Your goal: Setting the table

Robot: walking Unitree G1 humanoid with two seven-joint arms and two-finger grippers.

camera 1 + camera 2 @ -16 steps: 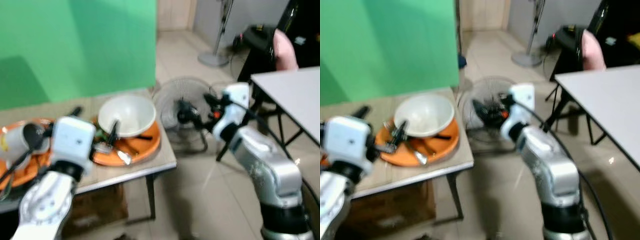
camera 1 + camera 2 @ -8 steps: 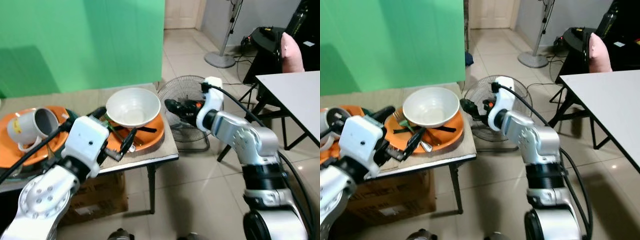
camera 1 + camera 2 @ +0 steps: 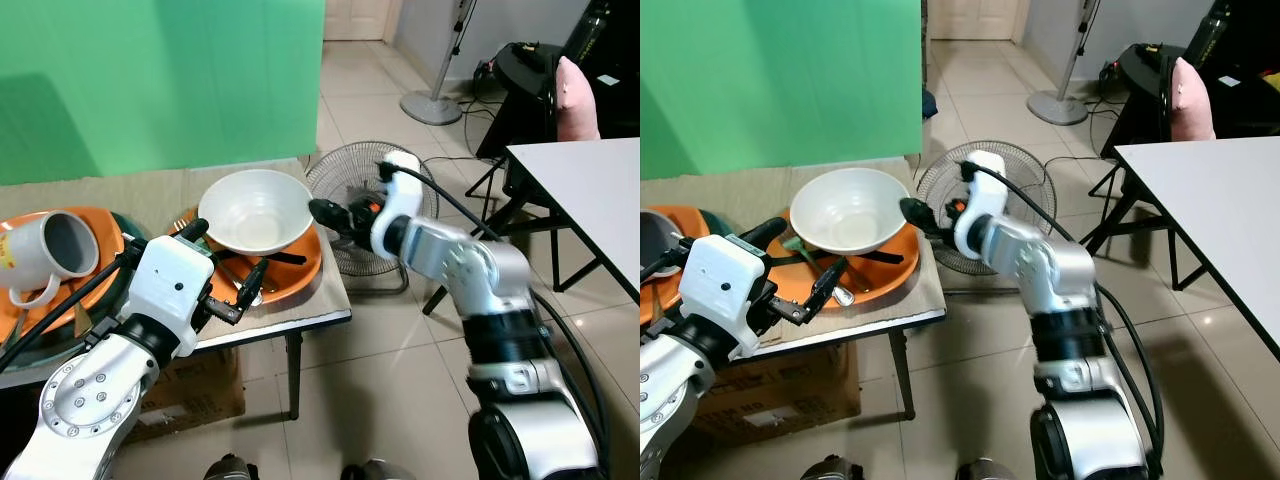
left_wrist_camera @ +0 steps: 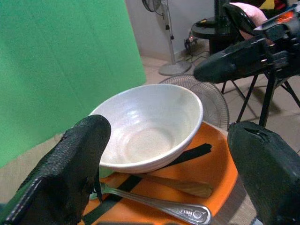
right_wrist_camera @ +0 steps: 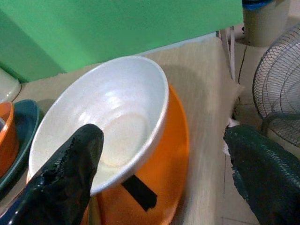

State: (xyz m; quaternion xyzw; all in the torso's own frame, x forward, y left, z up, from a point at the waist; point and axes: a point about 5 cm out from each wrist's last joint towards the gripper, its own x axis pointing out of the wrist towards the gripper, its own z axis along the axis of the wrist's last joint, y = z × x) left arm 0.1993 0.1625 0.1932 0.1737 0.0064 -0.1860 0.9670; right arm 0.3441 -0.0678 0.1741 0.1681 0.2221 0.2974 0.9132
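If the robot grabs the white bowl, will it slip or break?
Probably slippery: the white bowl looks glossy. It looks like ceramic, so likely breakable if dropped. It sits tilted on cutlery on the orange plate, so a push may rock it.

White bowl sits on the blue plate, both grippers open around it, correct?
Not quite: the bowl sits on an orange plate, as the left eye view shows. The left gripper and the right gripper are both open near it.

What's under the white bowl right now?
The white bowl sits on an orange plate, over a flat black strip and a metal fork. Anything beneath its base is hidden.
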